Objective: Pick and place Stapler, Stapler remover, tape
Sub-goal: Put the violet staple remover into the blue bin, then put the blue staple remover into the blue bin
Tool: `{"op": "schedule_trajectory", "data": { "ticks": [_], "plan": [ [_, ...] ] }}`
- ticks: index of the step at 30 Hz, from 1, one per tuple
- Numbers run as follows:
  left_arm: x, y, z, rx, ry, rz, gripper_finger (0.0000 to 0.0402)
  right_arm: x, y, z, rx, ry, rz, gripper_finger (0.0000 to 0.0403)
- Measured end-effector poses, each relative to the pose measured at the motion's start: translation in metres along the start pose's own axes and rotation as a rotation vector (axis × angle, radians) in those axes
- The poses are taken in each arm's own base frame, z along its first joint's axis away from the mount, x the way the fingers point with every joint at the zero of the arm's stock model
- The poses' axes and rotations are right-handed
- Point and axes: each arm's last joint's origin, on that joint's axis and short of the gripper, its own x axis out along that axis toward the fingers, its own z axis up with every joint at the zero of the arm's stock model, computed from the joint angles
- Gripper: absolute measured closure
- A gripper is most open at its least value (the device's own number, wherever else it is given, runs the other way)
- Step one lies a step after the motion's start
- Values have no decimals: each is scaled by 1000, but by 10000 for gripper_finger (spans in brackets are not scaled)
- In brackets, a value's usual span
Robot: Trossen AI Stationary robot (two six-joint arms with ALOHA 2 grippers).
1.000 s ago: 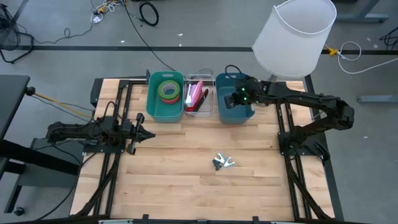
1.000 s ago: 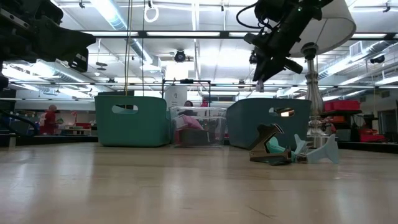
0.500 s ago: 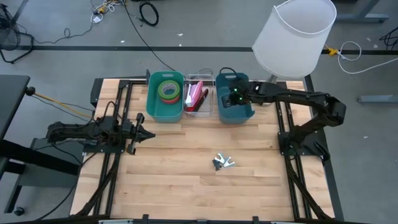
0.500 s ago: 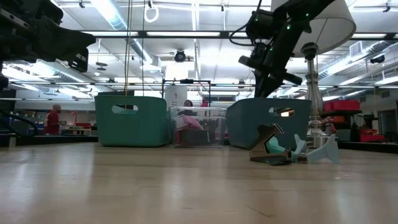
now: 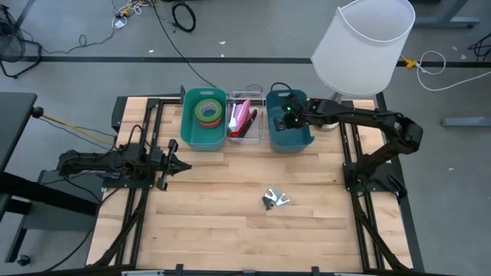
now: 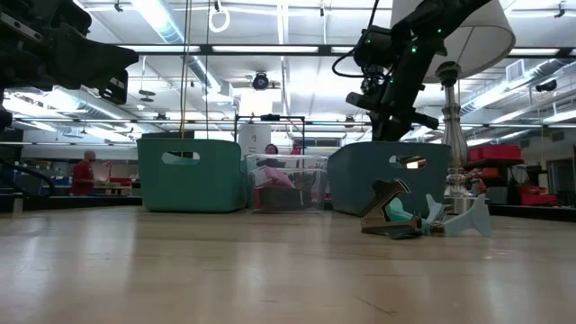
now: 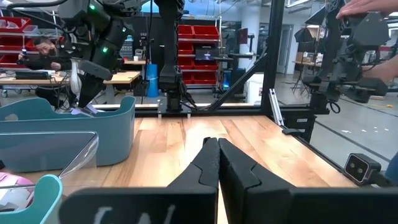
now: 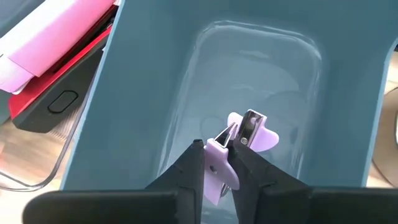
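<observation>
- While the right gripper (image 8: 216, 163) has come down from above the blue bin a second ago into its interior, it holds a lilac staple remover (image 8: 239, 146) pinched between its fingers, hanging inside the blue bin (image 5: 289, 132) at upper centre of the high view.
- Judgement: the carry is finished and the release is the step in hand; the remover is above the bin floor, not yet resting on it as far as can be seen.
- Two more staple removers (image 5: 275, 199) lie together on the bare wood at lower centre of the high view, well apart from both grippers. These have not shifted across the frames.
- Tape rolls (image 5: 207, 110) sit in the green bin (image 5: 191, 134) at upper left of centre; pink and red staplers (image 5: 242, 119) fill the clear bin (image 5: 245, 139) between the two coloured bins.
- The left gripper (image 7: 217, 163) waits at the left side of the table, fingers pressed together on nothing, unmoved throughout.
- Judgement: tape and staplers look sorted; the removers on the table remain outstanding.
- Risk: the remover's wings may snag on the fingers at release.
</observation>
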Motion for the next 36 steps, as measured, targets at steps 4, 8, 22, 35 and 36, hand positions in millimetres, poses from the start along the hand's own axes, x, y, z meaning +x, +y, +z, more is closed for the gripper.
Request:
{"op": "schedule_trajectory", "data": {
  "ticks": [4,8,22,35,36],
  "plan": [
    [0,0,0,0,0,0,399,0,0,0,-5,0,0,344],
    [0,0,0,0,0,0,399,0,0,-1,-8,5,-3,344],
    [0,0,0,0,-1,0,399,0,1,-2,-1,47,42,229],
    [0,0,0,0,0,0,399,0,1,-2,-16,53,49,166],
    [0,0,0,0,0,0,399,0,1,-2,-24,53,52,166]
  ]
}}
